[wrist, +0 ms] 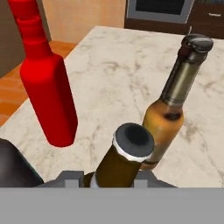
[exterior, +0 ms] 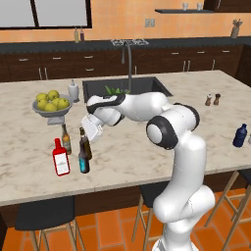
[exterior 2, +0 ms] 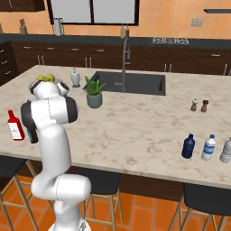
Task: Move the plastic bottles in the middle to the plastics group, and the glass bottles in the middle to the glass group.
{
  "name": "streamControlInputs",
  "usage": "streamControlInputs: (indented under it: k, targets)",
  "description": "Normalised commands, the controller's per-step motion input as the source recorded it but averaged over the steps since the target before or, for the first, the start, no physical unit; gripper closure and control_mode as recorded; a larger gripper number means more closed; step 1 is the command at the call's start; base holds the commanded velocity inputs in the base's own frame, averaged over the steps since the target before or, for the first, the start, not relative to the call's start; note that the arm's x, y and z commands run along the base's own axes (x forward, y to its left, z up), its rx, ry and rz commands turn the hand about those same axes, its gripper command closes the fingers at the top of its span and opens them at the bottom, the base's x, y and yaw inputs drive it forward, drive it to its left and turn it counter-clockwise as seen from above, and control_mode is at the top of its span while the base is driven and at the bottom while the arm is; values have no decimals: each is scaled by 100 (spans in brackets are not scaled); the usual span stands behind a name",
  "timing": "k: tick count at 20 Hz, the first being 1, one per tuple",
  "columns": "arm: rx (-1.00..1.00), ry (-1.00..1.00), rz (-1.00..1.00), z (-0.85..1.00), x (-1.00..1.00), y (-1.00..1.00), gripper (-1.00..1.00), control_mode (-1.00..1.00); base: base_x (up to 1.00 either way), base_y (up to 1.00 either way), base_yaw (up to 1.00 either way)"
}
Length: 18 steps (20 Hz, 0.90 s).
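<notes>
My gripper (exterior: 88, 134) is shut on the neck of the amber-brown glass bottle (exterior: 85, 145), whose dark cap (wrist: 133, 141) sits just above my fingers in the hand view. The near-black bottle with a blue label (exterior: 84, 162) stands right in front of it. Close by on the left is the glass group: the flat red bottle (exterior: 61, 158) (wrist: 43, 87) and the small brown long-necked bottle (exterior: 65, 139) (wrist: 171, 114). Far to the right, the squat dark-blue plastic bottle (exterior 2: 188, 146) (exterior: 239, 136) stands beside two clear plastic bottles (exterior 2: 209, 147).
A bowl of yellow-green fruit (exterior: 51, 105) and a white dispenser (exterior: 73, 90) stand behind the glass group. The sink (exterior: 147, 86), a potted plant (exterior 2: 94, 92) and salt and pepper shakers (exterior: 213, 99) lie further back. Stools (exterior: 44, 213) line the counter's front edge.
</notes>
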Motion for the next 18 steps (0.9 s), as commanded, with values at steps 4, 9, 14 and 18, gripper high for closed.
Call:
streamControlInputs:
  k: [4, 9, 14, 18]
  targets:
    - [0, -13, 3, -15, -7, -12, 100, -100, 0, 0, 0]
    - [0, -13, 1, -13, -2, -17, 100, -100, 0, 0, 0]
    - [0, -6, 1, -8, 0, -9, -100, -100, 0, 0, 0]
    - [0, -1, 1, 1, 1, -11, -100, -100, 0, 0, 0]
